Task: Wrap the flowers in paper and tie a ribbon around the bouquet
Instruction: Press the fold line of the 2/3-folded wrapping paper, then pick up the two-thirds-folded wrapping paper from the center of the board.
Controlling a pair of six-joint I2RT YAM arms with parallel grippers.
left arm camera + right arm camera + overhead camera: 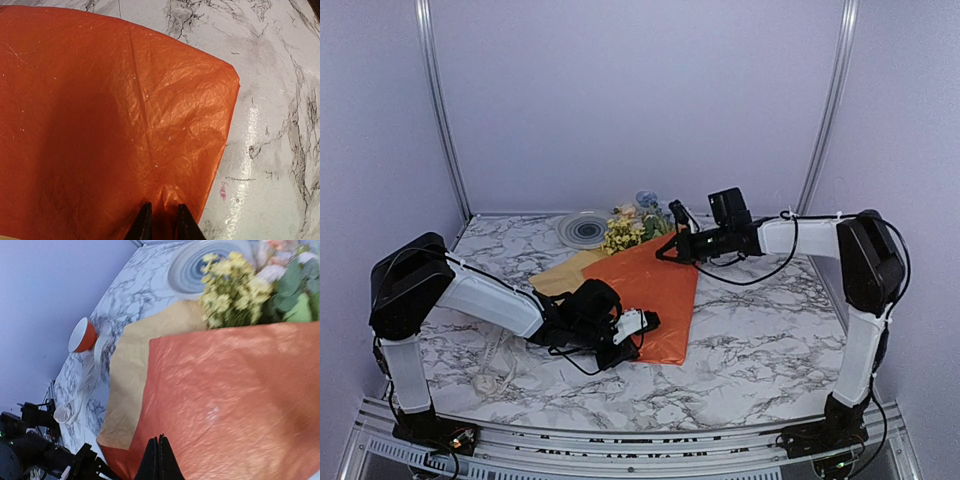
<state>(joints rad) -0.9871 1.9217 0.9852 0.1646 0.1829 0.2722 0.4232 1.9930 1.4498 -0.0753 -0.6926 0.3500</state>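
Two arms are at the sheet.

Top view: left gripper [638, 325] is at the near edge of the paper [650, 285], right gripper [672, 248] at its far right corner. The flowers [625, 233] stick out at the far end from under the folded-over sheet, beside a plate [582, 230].

Left wrist: jaws almost closed, not yet pinching a raised ridge of paper near a corner, with the table [280, 125] bare beside it.

Right wrist: jaws pressed fully together above the orange face; cannot tell if any paper is caught. The ribbon [85, 382] lies loose by the spool [82, 335], well apart from the paper.

Risks:
- The thin sheet may tear once pinched if the arms pull against each other.
- The fold may spring open if the right side has no real hold.
- A dragged sheet could roll the stems out of line.
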